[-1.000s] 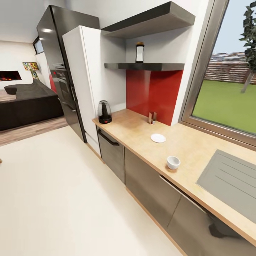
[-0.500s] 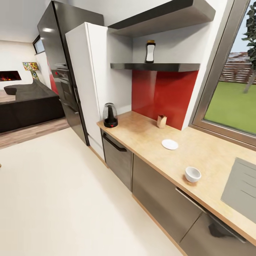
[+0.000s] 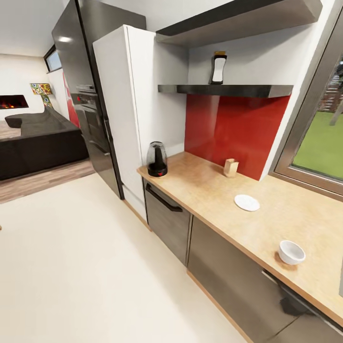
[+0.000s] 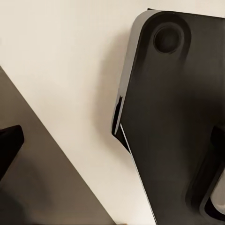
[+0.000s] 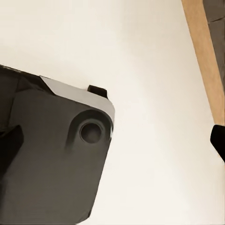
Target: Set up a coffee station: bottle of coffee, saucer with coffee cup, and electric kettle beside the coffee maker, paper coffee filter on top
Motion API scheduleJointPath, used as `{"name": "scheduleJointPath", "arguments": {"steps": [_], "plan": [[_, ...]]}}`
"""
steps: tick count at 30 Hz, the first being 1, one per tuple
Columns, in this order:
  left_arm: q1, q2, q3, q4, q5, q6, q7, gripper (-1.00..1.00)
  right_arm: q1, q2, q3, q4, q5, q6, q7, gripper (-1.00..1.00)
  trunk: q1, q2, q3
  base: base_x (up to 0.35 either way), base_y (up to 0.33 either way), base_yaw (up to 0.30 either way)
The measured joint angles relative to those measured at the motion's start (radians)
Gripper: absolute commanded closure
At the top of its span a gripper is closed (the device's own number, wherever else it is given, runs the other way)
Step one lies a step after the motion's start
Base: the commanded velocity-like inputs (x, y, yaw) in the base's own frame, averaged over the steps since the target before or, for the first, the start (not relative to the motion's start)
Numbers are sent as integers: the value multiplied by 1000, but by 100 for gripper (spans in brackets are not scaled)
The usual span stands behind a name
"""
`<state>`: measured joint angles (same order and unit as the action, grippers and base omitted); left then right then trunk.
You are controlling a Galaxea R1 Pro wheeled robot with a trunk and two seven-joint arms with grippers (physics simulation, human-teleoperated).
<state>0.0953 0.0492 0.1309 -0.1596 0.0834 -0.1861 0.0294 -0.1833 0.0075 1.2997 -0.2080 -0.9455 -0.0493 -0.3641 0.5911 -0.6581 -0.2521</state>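
From your head view you look along the kitchen countertop (image 3: 267, 224), a beige surface with a wood-coloured edge running past grey cabinet fronts (image 3: 224, 271). The electric kettle (image 3: 156, 159) stands upright at the far end of that surface, just beside the tall white cabinet (image 3: 124, 109). The saucer (image 3: 247, 202) lies flat near the middle of the surface, and the coffee cup (image 3: 291, 252) sits upright close to the front edge, well apart from the saucer. A small tan block (image 3: 231, 167) stands against the red backsplash (image 3: 233, 133). The bottle of coffee (image 3: 219, 67) is upright on the dark kitchen shelf (image 3: 224, 89) above the backsplash.

Your left wrist view looks down on the pale floor (image 4: 61, 61) and a dark part of the robot's body (image 4: 173, 117); a black tip shows at the frame's edge, and you cannot tell whether the left fingers are spread or pressed together. Your right wrist view likewise shows floor, dark bodywork (image 5: 51, 159) and a strip of wood-coloured trim (image 5: 206, 61); the state of the right fingers cannot be told, and none of the task's things lies near either pair.
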Motion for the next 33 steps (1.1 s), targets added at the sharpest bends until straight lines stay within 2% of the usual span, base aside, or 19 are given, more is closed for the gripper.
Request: {"name": "scheduleJointPath", "arguments": {"steps": [1,2,3,4,5,6,9,11,13,15,19,29,33], "plan": [[0,0,0,0,0,0,0,-100,0,0,-51,0,60,-3,0,-100,0,0,0,243,247,0],[0,0,-1,0,0,0,0,-100,0,0,-164,1,173,-5,0,-100,0,0,0,243,247,0],[0,0,0,0,0,0,0,-100,0,0,-314,6,315,-7,-1,-100,0,0,0,243,247,0],[0,0,0,0,0,0,0,-100,0,1,-420,16,418,-7,-1,-100,0,0,0,243,247,0],[0,0,0,0,0,0,0,-100,0,4,-546,35,556,-8,-1,-100,0,0,0,243,247,0],[0,0,0,0,0,0,0,-100,0,5,-607,48,631,-8,-1,-100,0,0,0,243,247,0],[0,0,0,0,0,0,0,-100,0,8,-683,69,722,-8,-1,-100,0,0,0,243,247,0],[0,0,1,0,0,0,0,-100,0,9,-733,75,752,-8,-1,-100,0,0,0,243,247,0],[0,0,1,0,0,0,0,-100,0,9,-781,77,765,-8,-1,-100,0,0,0,243,247,0],[1,0,1,0,0,0,0,-100,0,9,-812,79,772,-8,-1,-100,0,0,0,243,247,0],[1,0,1,0,0,0,0,-100,0,9,-830,79,770,-8,-1,-100,0,0,0,243,247,0],[1,0,-1,0,1,-1,0,-100,0,8,-833,78,767,-13,0,-100,0,0,0,243,247,0],[1,0,-1,1,0,-1,0,-100,0,18,-832,74,766,-24,-1,-100,0,0,0,243,247,0]]}}
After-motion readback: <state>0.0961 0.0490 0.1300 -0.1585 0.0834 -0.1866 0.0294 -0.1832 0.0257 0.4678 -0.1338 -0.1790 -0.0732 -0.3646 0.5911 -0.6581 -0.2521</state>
